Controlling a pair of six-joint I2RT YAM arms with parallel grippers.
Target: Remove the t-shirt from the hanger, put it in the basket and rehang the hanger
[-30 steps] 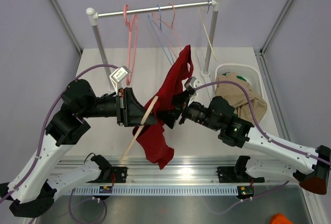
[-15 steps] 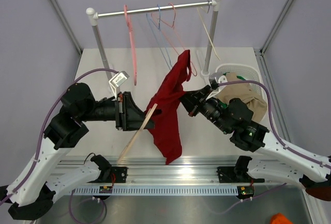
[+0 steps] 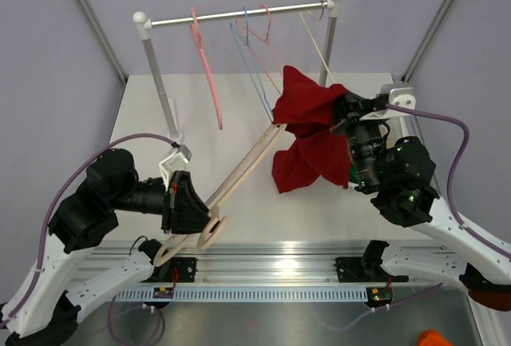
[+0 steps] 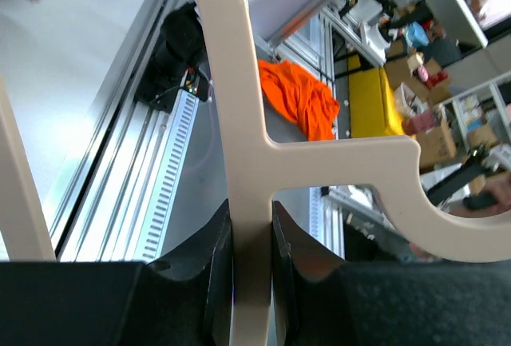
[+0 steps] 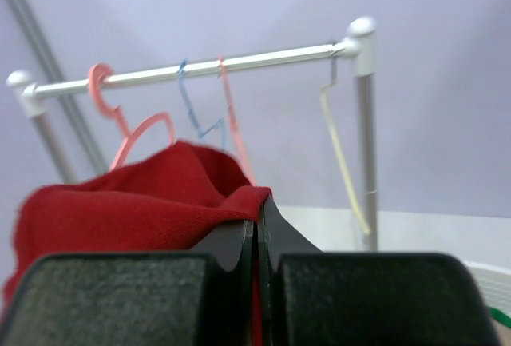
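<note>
T-shirt of plain red fabric, crumpled into a loose bundle, hangs in the air over the right half of the white table, in front of the right post of a white-and-metal clothes rack. Its upper part is bunched into a rounded clump, and a wider fold droops below.

The right gripper has its black jaws pressed fully together on a pinch of the cloth at the bundle's right side; the right wrist view shows the red fabric gathered against the closed gripper.

A pale wooden hanger slants from the near left up toward the T-shirt. Its far tip meets the cloth's left edge; whether it sits inside the garment cannot be told. The left gripper clamps the hanger's shoulder bar, just beside the hook's base, its jaws narrowly parted around the wood.
</note>
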